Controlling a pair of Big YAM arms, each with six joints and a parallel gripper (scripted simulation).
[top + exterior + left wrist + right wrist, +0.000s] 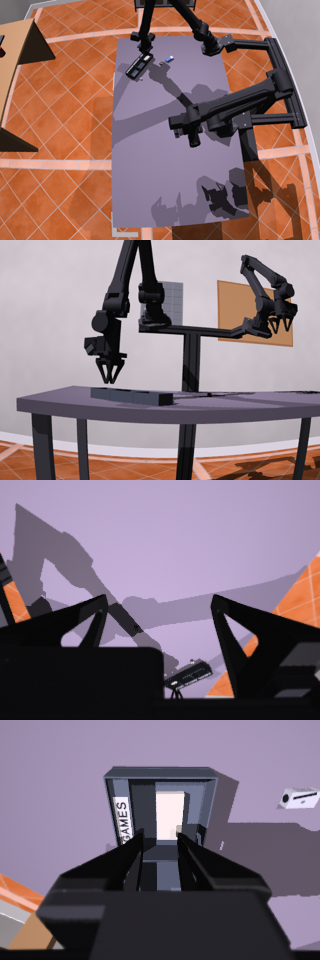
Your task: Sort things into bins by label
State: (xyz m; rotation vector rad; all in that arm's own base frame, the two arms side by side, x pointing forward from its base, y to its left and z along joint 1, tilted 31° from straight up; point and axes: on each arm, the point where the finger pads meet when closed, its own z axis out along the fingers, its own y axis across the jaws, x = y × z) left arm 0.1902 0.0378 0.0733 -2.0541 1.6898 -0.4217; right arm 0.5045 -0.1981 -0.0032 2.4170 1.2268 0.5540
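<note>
Bins (pixel 132 76) (pixel 121 396) (pixel 190 676) (pixel 161 773) stand joined; GAMES holds a pale block (pixel 146 57) (pixel 170 815); right hand (pixel 145 52) (pixel 109 382) (pixel 161 834), above, parted slightly, grips nothing.

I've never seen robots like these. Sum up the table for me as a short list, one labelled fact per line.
bins: three joined in a dark tray
readable label: GAMES
in the GAMES bin: a whitish block
outside the bins: a blue-and-white block, a small dark thing, a small pale thing
right gripper: partly open, nothing held, above the tray
left gripper: wide open, nothing held, away from the tray
</note>
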